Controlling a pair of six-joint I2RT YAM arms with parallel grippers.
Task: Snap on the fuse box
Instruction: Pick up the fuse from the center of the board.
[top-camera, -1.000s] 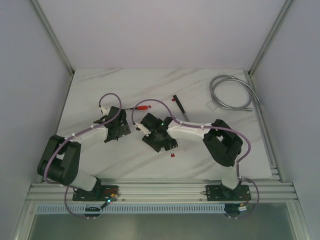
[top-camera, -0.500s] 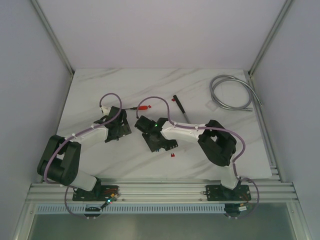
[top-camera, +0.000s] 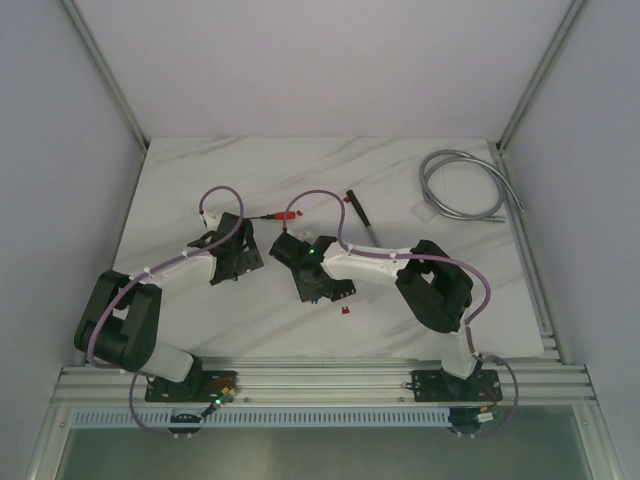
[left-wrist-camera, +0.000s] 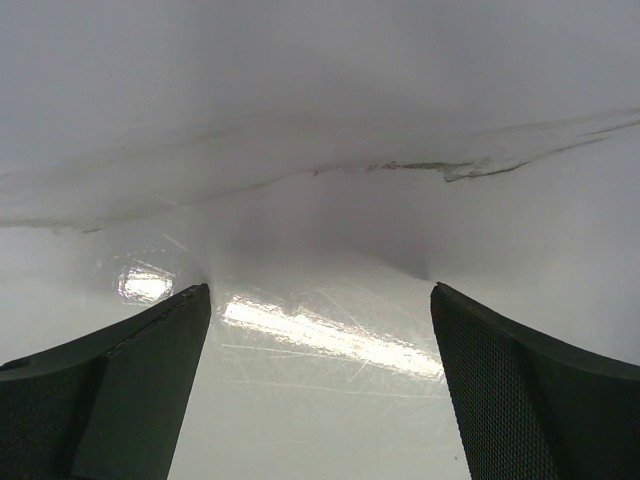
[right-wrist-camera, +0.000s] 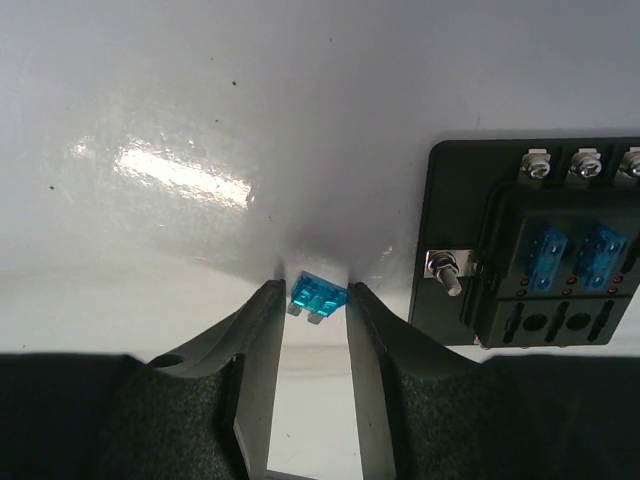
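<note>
1. Right wrist view: the right hand (right-wrist-camera: 316, 305) pinches a small blue fuse (right-wrist-camera: 318, 294) between its fingertips, low over the white counter (right-wrist-camera: 180, 90).
2. The fuse box (right-wrist-camera: 540, 250), black with blue fuses in its slots, lies on the counter just right of that hand.
3. Left wrist view: the left hand (left-wrist-camera: 320, 300) is spread wide above the glossy counter.

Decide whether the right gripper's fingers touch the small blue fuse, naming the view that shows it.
Touching. The right wrist view shows the blue fuse pinched between the right gripper's fingertips, both meeting its sides with no gap visible.
</note>
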